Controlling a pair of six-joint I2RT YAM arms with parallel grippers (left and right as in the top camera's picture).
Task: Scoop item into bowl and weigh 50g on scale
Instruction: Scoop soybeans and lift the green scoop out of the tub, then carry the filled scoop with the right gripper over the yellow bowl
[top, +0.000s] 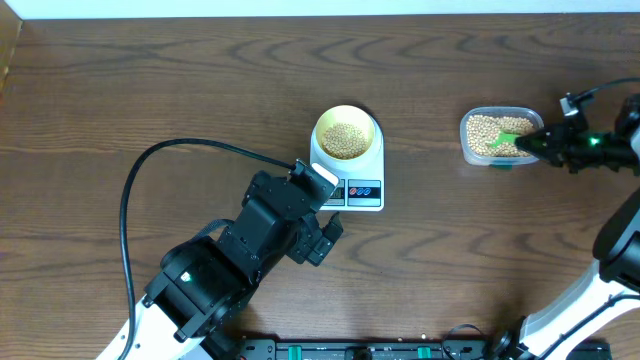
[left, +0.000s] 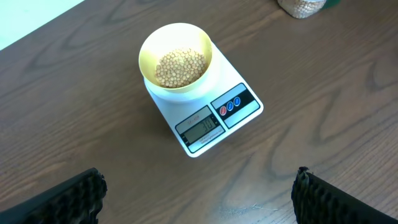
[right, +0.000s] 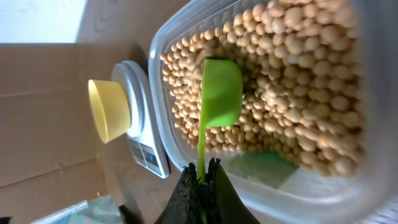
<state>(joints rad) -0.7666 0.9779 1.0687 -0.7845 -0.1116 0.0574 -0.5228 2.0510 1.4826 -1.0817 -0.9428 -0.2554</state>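
Observation:
The pale yellow bowl (top: 346, 134) stands on the white scale (top: 361, 193) and holds a layer of tan beans (left: 180, 67); the scale (left: 217, 121) shows its display and three buttons. My right gripper (right: 203, 172) is shut on the handle of a green scoop (right: 219, 92), whose cup lies among the beans (right: 292, 56) in the clear plastic tub (top: 497, 135). In the overhead view the right gripper (top: 540, 143) sits at the tub's right edge. My left gripper (left: 198, 196) is open and empty above the table just in front of the scale; in the overhead view it (top: 322, 238) is below the scale.
A black cable (top: 150, 170) loops over the table left of the left arm. The wooden table (top: 150, 80) ends in a pale edge at the back. The bowl (right: 107, 109) and scale (right: 142, 134) show beyond the tub (right: 373, 155) in the right wrist view.

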